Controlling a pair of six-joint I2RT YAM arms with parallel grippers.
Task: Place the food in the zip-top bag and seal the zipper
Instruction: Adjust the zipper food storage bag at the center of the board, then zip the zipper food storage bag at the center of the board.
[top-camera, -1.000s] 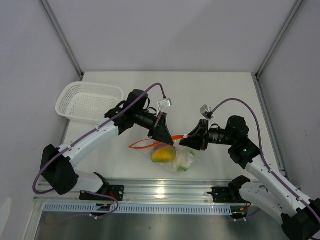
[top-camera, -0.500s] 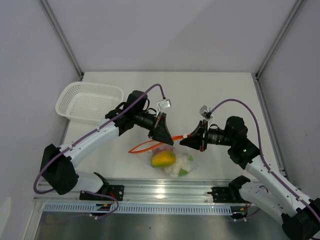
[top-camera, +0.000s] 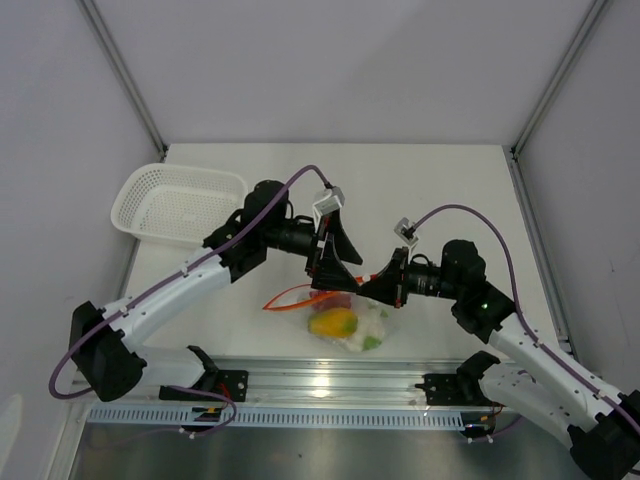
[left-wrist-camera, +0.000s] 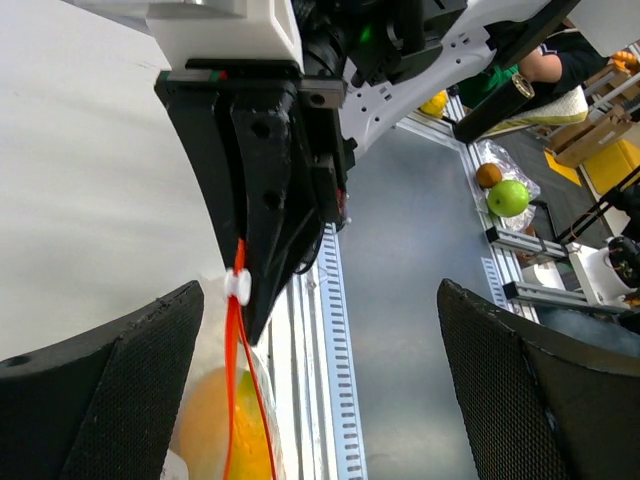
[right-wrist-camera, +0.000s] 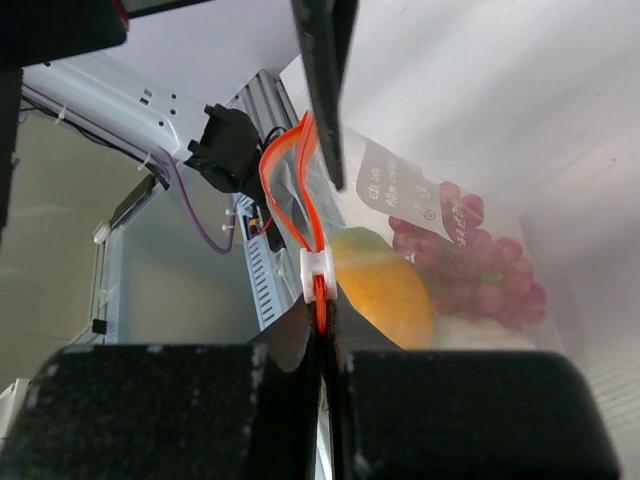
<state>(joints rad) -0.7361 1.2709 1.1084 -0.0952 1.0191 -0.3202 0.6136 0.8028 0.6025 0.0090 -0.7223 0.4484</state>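
While the right jaws are pressed shut on the zipper (right-wrist-camera: 287, 190), gripping it just behind its white slider (right-wrist-camera: 317, 272), your left jaws stand spread wide and hold nothing. In the left wrist view the two left fingers (left-wrist-camera: 110, 390) sit far apart at the frame's lower corners, with the right arm's dark fingertips and the orange strip between them. The bag (top-camera: 374, 318) sits at the near edge of the bench (top-camera: 430, 185), just ahead of the metal rail (top-camera: 330, 375), so you have little room on that side. Its mouth edge runs leftward as an orange loop from the right jaws and passes under the left arm. Part of that loop gapes, its two strips apart. Inside the clear plastic you can see the mango (top-camera: 331, 322), the grapes (right-wrist-camera: 480, 275) behind it and white-and-green pieces (top-camera: 366, 333) at the right end. Whether the bag rests on the bench or hangs from the grip, you cannot tell. The two wrists nearly meet over the bag, leaving only a narrow gap. The basket (top-camera: 128, 195) stands well apart at the far left corner. The widest bare stretch of bench lies beyond the arms, toward the far wall.
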